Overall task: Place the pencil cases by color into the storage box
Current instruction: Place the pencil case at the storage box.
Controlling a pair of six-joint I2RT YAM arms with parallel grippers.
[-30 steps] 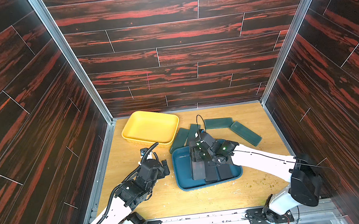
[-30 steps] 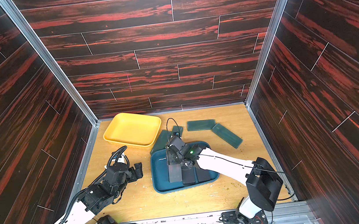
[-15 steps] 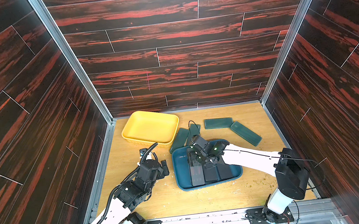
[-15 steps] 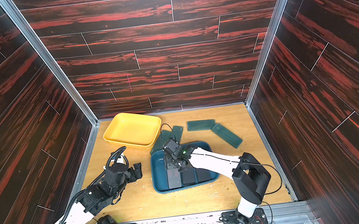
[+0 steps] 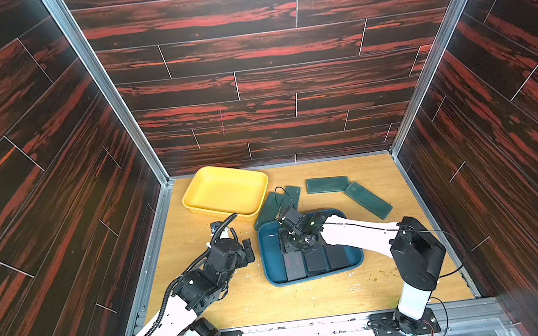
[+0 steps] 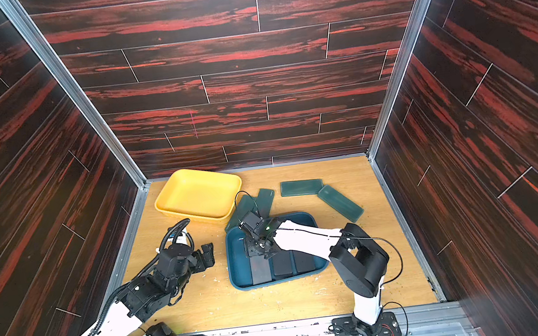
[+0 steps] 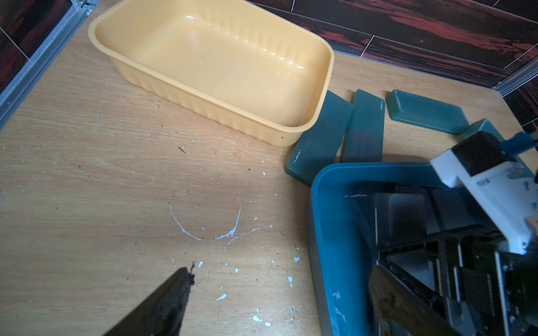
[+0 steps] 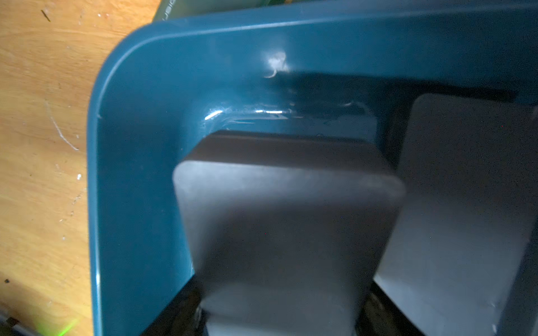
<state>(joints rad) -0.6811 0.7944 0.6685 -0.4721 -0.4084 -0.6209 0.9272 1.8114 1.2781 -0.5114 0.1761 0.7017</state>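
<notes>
Right tool [image 5: 290, 242]: clamped on a black case [image 8: 288, 232], held inside the blue tray [image 5: 271, 261].
Left tool [image 5: 247, 249]: held wide open, nothing gripped.

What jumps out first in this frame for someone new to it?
The empty yellow tray at the back left of the wooden table, bright against the dark walls. Then the blue tray at centre, holding three black pencil cases side by side, with the right gripper shut on the leftmost. Four dark green pencil cases lie on the table behind it.
</notes>
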